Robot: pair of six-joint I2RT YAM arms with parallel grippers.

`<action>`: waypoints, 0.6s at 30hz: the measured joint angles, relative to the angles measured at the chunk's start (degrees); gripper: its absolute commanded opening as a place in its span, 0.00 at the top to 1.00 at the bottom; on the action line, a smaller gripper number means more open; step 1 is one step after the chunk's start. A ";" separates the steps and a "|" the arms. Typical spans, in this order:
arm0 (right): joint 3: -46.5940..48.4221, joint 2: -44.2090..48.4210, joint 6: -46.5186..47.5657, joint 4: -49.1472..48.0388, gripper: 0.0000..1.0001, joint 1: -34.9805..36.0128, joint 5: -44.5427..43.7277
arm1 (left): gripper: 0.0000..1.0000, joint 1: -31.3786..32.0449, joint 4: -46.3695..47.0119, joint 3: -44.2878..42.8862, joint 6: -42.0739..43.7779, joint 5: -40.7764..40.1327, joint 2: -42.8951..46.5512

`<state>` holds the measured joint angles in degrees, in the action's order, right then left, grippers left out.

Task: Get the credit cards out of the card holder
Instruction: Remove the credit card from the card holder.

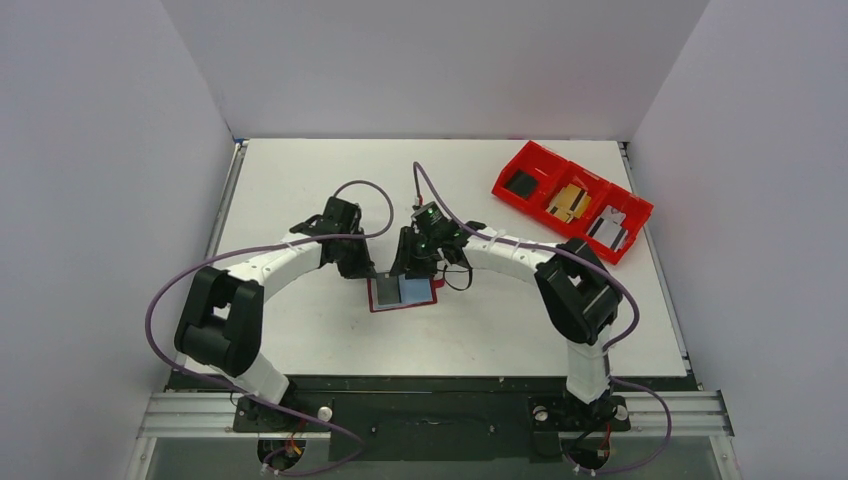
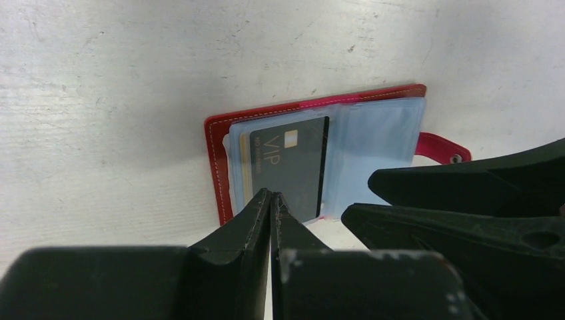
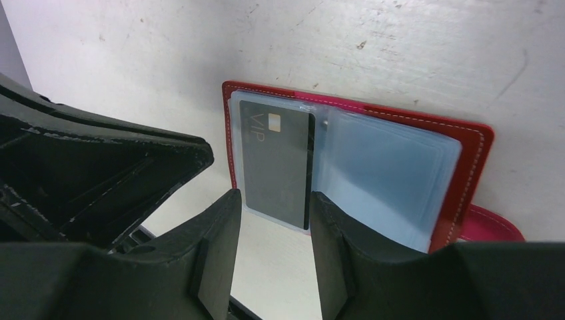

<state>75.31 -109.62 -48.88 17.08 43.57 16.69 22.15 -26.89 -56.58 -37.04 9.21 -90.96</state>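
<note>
VIP card's (image 2: 291,163) near edge is in plain view; contact cannot be confirmed. The card holder's (image 2: 216,160) strap (image 2: 436,143) is partly covered by the right gripper (image 2: 358,198).

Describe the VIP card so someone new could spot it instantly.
Near the middle of the white table lies an open dark red card holder. In its left half sits the VIP card. It is dark grey with a pale chip and "VIP" lettering, unlike the pale blue sleeves beside it.

Left tool (image 2: 270,195) and right tool (image 3: 272,197) are black; arms (image 1: 280,262) white, cables (image 1: 362,183) purple.
</note>
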 measured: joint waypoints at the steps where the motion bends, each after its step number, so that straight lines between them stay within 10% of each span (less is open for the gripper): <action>1: 0.15 -0.61 -0.28 -0.28 0.62 0.09 0.48 | 1.00 -0.04 0.00 0.00 0.13 0.00 -0.39; 18: 0.31 -5.31 -1.31 -2.10 0.66 -0.02 2.86 | 1.00 0.20 1.03 0.02 -0.09 -0.04 -6.23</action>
<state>75.61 -114.93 -50.19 14.98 43.55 19.55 22.35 -25.87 -56.55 -37.12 9.17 -97.19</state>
